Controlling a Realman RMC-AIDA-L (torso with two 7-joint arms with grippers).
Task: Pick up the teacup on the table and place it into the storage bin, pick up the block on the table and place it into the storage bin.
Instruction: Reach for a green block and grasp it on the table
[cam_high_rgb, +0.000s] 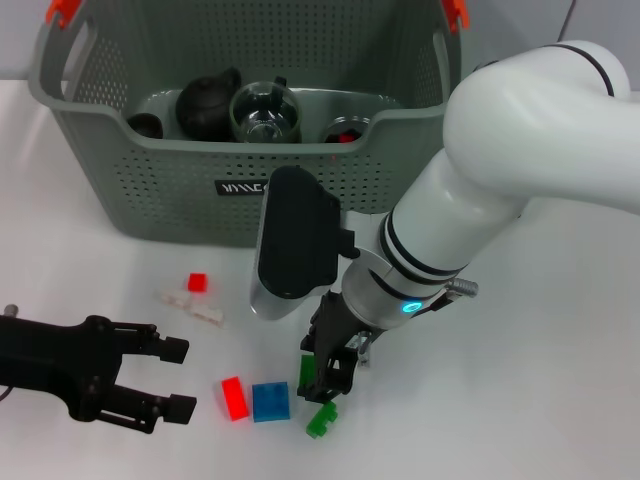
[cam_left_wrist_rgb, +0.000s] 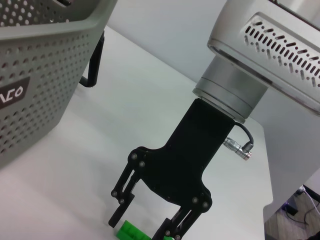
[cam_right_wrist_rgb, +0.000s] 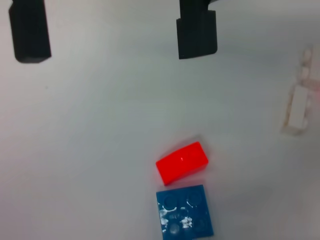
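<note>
While the right arm reaches down to the bench, the scene reads as follows.

Right gripper: the right gripper (cam_high_rgb: 325, 385) sits low and centre-right in the head view, its black fingers apart and pointing down on either side of a green block (cam_high_rgb: 321, 420); the left wrist view shows the same right gripper (cam_left_wrist_rgb: 145, 225) with the green block (cam_left_wrist_rgb: 132, 231) between its spread fingers at the bottom edge of the frame. Whether the fingers touch the block cannot be told.

Left gripper: the left gripper (cam_high_rgb: 175, 378) lies at the lower left of the head view, well above the bench (cam_high_rgb: 560, 380), its 2 fingers apart and holding nothing.

Storage bin: the storage bin (cam_high_rgb: 150, 190) fills the upper left and centre of the head view; inside it are a dark teapot (cam_high_rgb: 208, 100), a clear glass pot (cam_high_rgb: 265, 112) and a dark cup (cam_high_rgb: 146, 125).

Other blocks: a red block (cam_high_rgb: 235, 398) and a blue block (cam_high_rgb: 270, 402) lie side by side at the lower centre, between the 2 grippers; the right wrist view shows the red block (cam_right_wrist_rgb: 182, 162) just beside the blue block (cam_right_wrist_rgb: 185, 210). A smaller red block (cam_high_rgb: 198, 283) and some white blocks (cam_high_rgb: 192, 305) lie nearer the bin.
</note>
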